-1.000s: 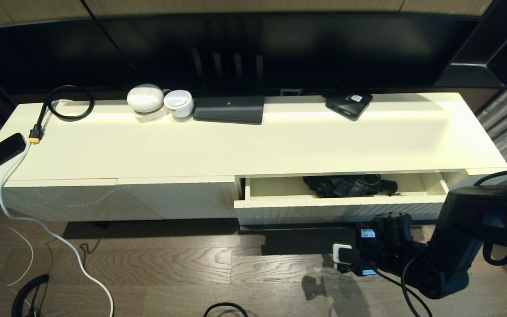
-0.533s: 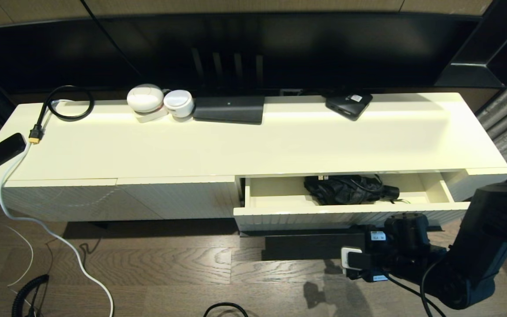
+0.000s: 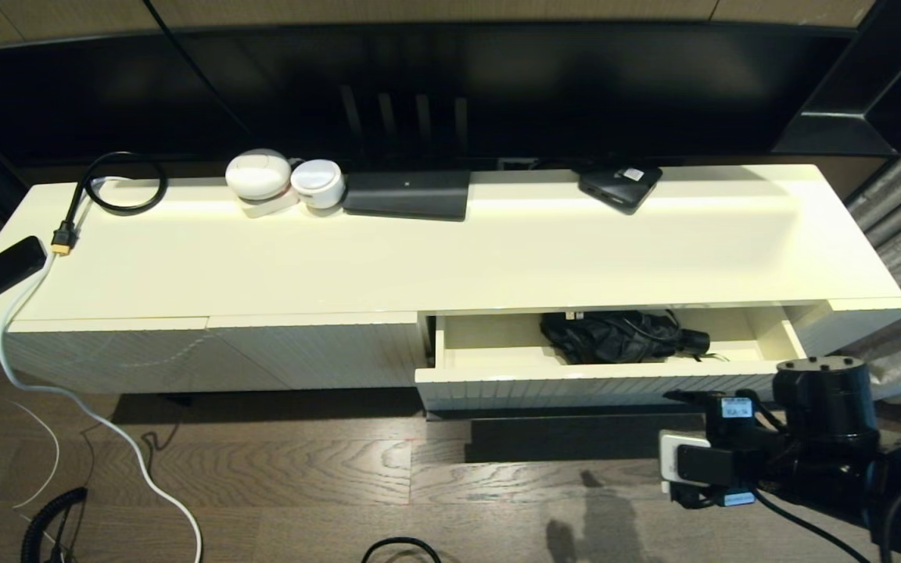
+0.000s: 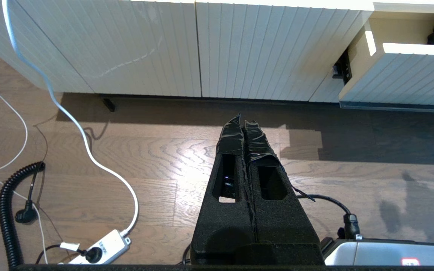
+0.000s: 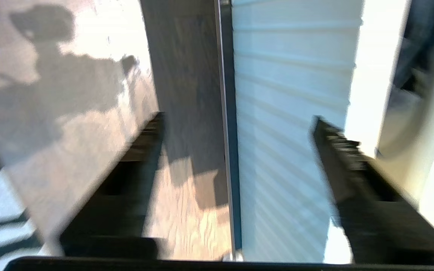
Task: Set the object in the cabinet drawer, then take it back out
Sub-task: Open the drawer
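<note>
Right end effector [image 5: 236,124] back, apparently empty.

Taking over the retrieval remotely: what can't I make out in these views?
- black object: head view, near edge hidden by the cabinet drawer front; left wrist view, cut off by the edge.
- drawer handle: no view shows it.
- right gripper: head view, jaws partly hidden behind its wrist.

Along the back of the cream counter [image 3: 497,250] sit two white rounded gadgets [image 3: 258,174], a flat black box [image 3: 407,194] and a smaller black device [image 3: 620,186]. A white cable [image 3: 67,395] trails down onto the wood floor [image 3: 302,485].
</note>
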